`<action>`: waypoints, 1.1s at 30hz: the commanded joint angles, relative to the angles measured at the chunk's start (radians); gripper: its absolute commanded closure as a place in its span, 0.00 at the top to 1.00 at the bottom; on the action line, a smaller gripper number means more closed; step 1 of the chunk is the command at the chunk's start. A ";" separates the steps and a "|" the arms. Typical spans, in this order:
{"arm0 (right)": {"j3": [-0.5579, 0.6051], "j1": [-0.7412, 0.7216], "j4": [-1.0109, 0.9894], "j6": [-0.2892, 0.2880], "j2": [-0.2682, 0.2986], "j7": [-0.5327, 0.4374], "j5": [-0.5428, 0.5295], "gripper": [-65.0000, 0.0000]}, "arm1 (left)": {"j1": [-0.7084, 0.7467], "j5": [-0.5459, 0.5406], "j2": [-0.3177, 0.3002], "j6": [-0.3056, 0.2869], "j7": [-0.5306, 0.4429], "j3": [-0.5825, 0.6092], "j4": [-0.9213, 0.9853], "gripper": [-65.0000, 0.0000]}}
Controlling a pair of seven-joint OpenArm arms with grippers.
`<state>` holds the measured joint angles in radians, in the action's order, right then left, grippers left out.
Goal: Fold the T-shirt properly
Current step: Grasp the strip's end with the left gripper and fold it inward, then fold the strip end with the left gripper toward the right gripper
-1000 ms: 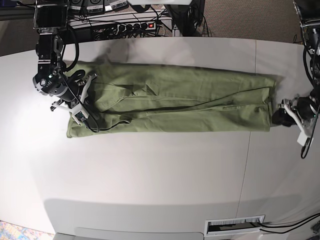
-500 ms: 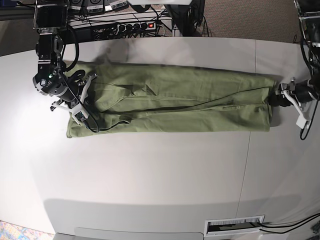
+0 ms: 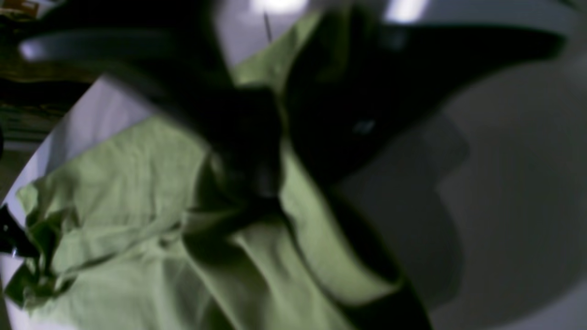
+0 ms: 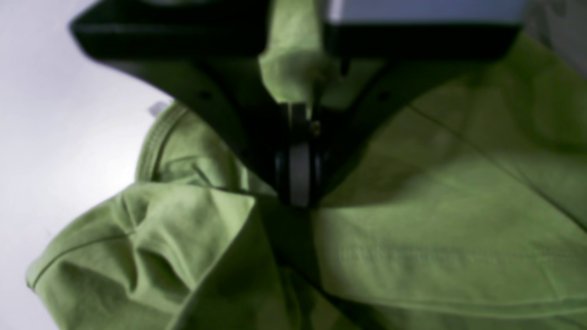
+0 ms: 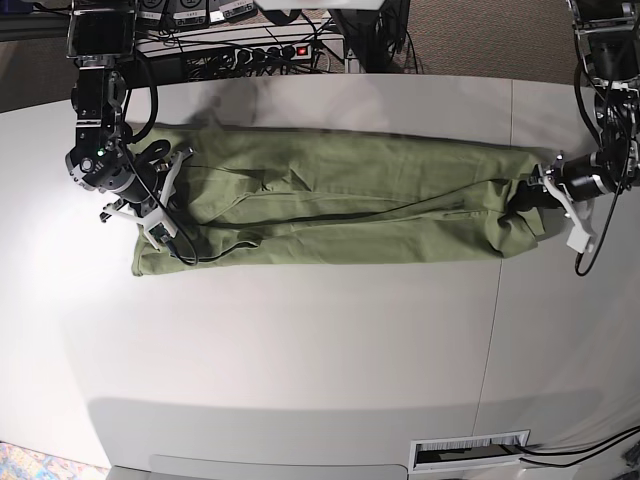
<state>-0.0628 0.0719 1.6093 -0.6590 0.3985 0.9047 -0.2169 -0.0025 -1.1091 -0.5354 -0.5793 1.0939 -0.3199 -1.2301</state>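
On a pale surface (image 5: 300, 340), seen from above, an olive-green T-shirt (image 5: 340, 205) is lying stretched out as a long, narrow band from left to right, folded lengthwise with several creases running along it.

At the left end of the band, the right gripper (image 5: 160, 200) is sitting on the cloth. In its wrist view the fingers (image 4: 293, 176) are pressed together with a pinch of green fabric bunching up between them, so they are gripping the T-shirt (image 4: 412, 229). A ribbed hem is curling beside them, and the cloth is puckering into soft folds below.

Behind that arm, past the far edge of the surface, a power strip (image 5: 265, 52) with a red switch is lying among black cables.

At the right end, the left gripper (image 5: 535, 195) is meeting the edge of the T-shirt, and the cloth there is bunching into a small rumpled heap. Its wrist view is dark and blurred: the fingers (image 3: 257, 151) are nearly closed over a ridge of the T-shirt (image 3: 128, 183), about to grip it, with the bare surface (image 3: 513, 183) showing to the right.
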 commanded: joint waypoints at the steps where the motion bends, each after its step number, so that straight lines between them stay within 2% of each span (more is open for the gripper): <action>1: -0.003 -0.005 0.005 0.002 0.014 0.029 0.024 0.00 | -0.014 -0.058 -0.022 -0.026 0.005 -0.003 -0.015 0.00; 6: -0.003 -0.005 0.005 0.002 0.014 0.026 0.023 0.00 | -0.014 -0.260 -0.023 -0.119 0.089 -0.004 -0.068 0.00; 10: -0.002 -0.005 0.005 0.002 0.014 0.027 0.023 0.00 | -0.017 -0.371 -0.006 -0.119 0.136 -0.004 -0.168 0.00; 13: -0.002 -0.005 0.005 0.002 0.014 0.030 0.023 0.00 | -0.016 -0.374 0.034 -0.119 0.152 -0.004 -0.259 0.00; 17: -0.002 -0.005 0.005 0.002 0.014 0.039 0.023 0.00 | -0.011 -0.374 0.124 -0.119 0.155 -0.003 -0.350 0.00; 24: -0.002 -0.005 0.005 0.002 0.014 0.038 0.023 0.00 | -0.003 -0.374 0.294 -0.119 0.155 -0.001 -0.362 0.00; 28: -0.002 -0.005 0.005 0.002 0.014 0.038 0.015 0.00 | 0.006 -0.370 0.372 -0.119 0.136 0.048 -0.360 0.00; 33: -0.002 -0.005 0.005 0.002 0.014 0.041 0.016 0.00 | 0.006 -0.230 0.446 -0.119 0.075 0.154 -0.360 0.00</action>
<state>-0.0628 0.0719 1.6100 -0.6586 0.3988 0.9112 -0.2214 0.0193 -1.3056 -0.0849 -0.6960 1.1919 -0.1604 -1.5734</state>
